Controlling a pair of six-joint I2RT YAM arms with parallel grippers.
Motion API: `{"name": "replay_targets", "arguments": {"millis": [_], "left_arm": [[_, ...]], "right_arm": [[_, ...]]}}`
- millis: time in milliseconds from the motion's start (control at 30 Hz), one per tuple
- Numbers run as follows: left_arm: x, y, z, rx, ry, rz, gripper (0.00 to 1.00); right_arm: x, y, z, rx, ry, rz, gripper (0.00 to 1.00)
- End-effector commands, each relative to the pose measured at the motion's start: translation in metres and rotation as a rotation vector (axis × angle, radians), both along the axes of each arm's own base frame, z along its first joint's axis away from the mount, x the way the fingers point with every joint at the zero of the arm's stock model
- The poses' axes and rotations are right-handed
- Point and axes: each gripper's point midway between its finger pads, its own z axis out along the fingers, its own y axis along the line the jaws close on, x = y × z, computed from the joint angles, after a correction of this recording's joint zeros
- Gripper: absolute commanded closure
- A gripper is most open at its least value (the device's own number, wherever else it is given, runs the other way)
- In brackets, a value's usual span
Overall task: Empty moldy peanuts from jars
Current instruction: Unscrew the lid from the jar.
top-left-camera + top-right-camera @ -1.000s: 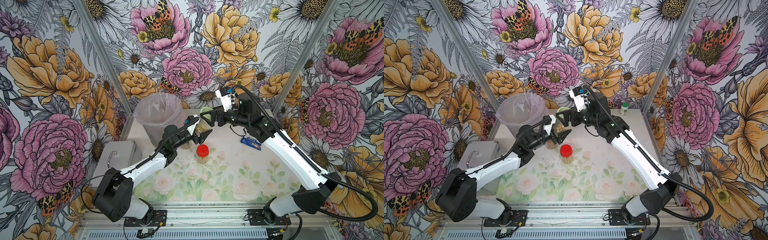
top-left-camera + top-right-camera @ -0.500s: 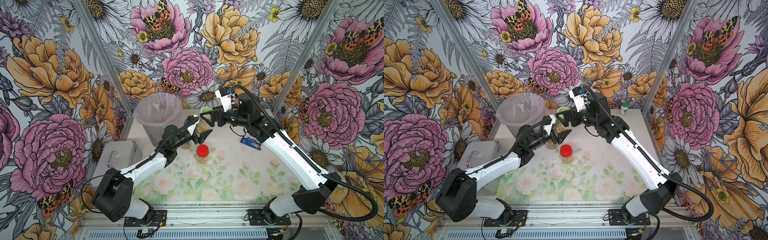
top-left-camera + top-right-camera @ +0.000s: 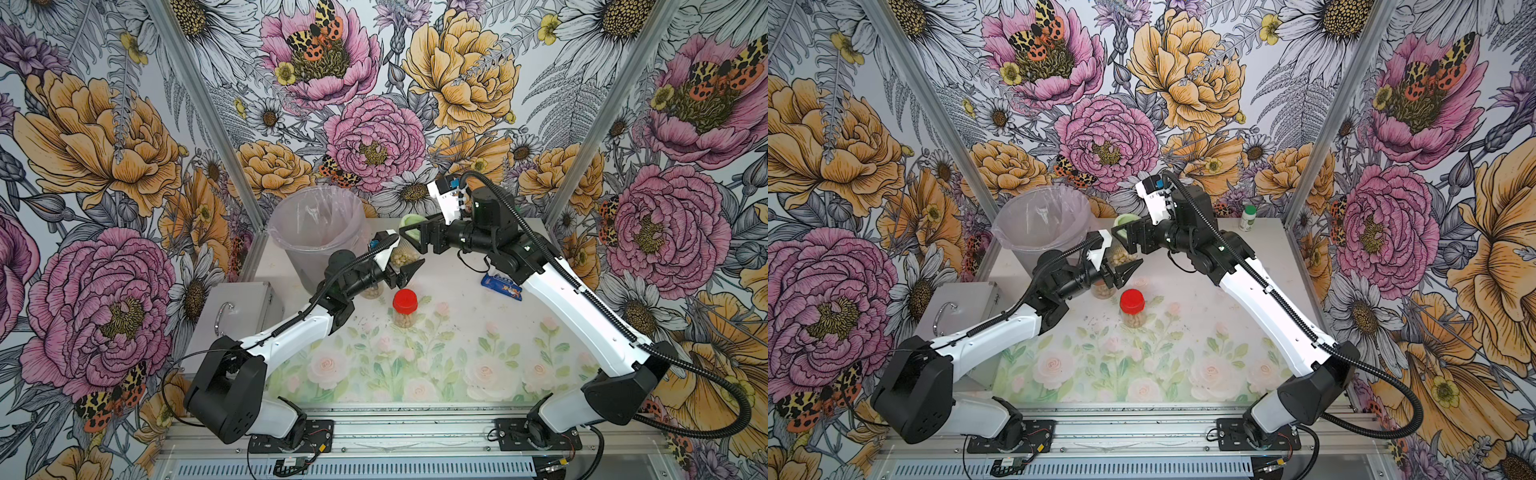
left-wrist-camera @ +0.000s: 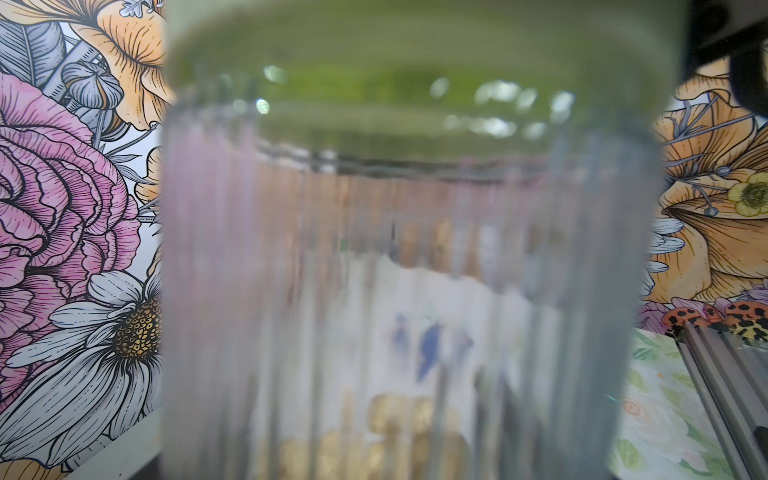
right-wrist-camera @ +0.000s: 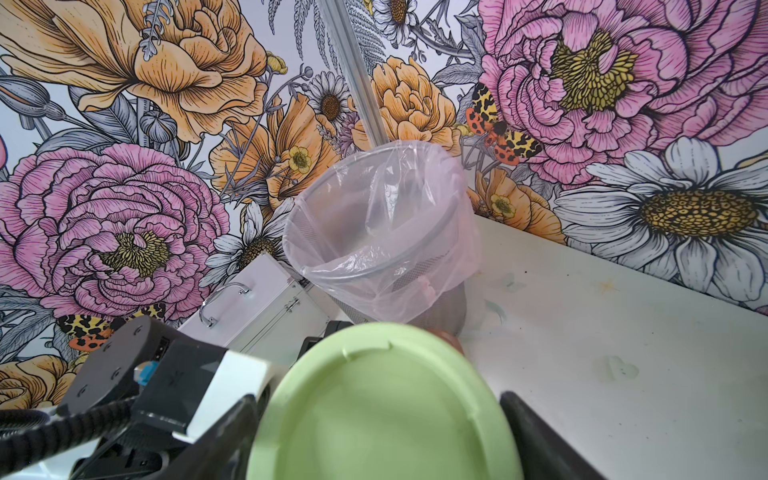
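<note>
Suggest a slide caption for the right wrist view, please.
Right tool flanks the green lid of the jar held by the left tool, bin behind.

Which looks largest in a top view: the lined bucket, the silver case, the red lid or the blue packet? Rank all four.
1. lined bucket
2. silver case, though the left arm hides part of it
3. blue packet
4. red lid
</note>
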Motion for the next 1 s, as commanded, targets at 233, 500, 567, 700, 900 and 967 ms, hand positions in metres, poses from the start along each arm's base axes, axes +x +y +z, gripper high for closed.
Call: {"name": "replay_targets", "arguments": {"millis": [233,500,567,700,900,967], "left_arm": [[-0.010,0.001,0.039,-0.054,-0.108,-0.019,0.71],[-0.022,-0.003,0.035,-0.043,-0.082,-0.107,0.74],[-0.025,-0.004,0.033,-0.038,-0.069,-0.136,0.74],[-0.031,-0.006,0.032,-0.031,-0.057,-0.174,0.74],[-0.038,-0.011,0.029,-0.004,-0.032,-0.234,0.75],[-0.040,-0.012,0.027,0.006,-0.021,-0.246,0.75]], "right_arm": [[0.000,0.006,-0.002,-0.017,-0.018,0.029,0.18],[-0.012,0.012,0.005,-0.031,-0.093,0.175,0.22],[-0.019,0.016,0.007,-0.036,-0.125,0.240,0.22],[-0.023,0.015,0.011,-0.029,-0.146,0.313,0.23],[-0.032,0.008,0.014,-0.024,-0.183,0.413,0.24],[-0.033,0.003,0.014,-0.019,-0.187,0.432,0.24]]}}
